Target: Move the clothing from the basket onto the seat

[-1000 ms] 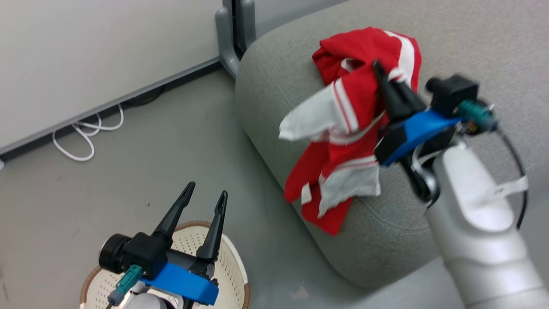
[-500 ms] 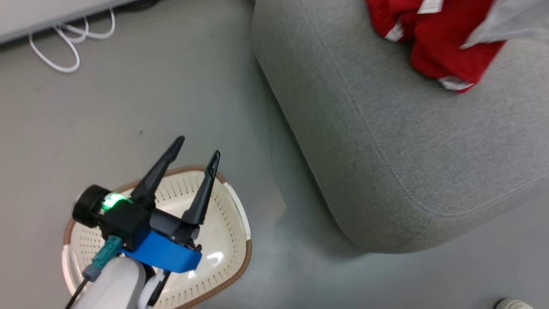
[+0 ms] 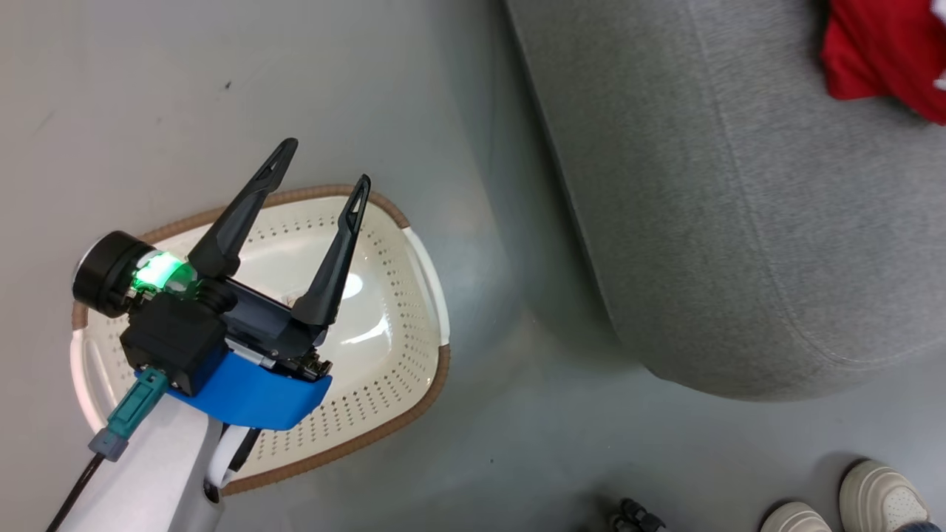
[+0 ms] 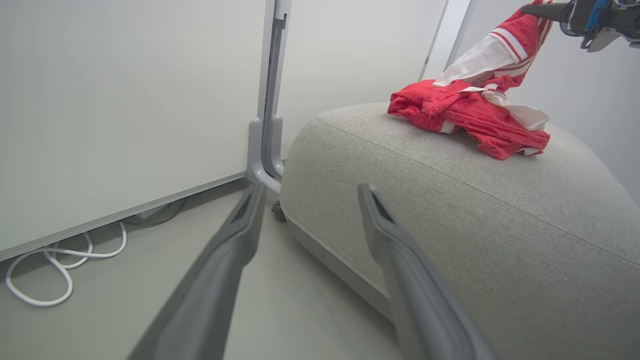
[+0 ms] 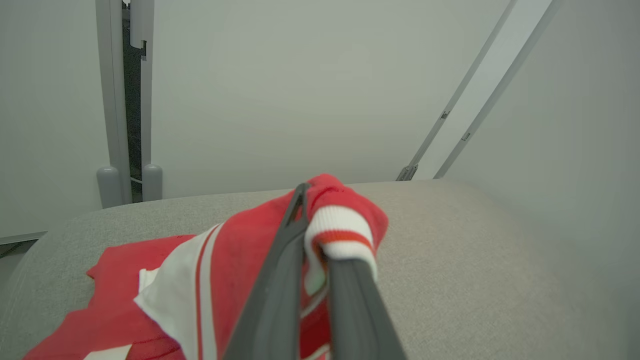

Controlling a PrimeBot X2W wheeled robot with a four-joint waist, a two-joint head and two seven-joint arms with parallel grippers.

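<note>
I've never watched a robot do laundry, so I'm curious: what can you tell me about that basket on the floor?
The basket is oval, of cream-white glossy plastic punched with small holes, with a brown woven-look rim and white side handles. It stands upright on the grey floor, beside the sofa but apart from it. What shows of its inside is bare. The robot's open left gripper hangs above it, hiding part.
</note>
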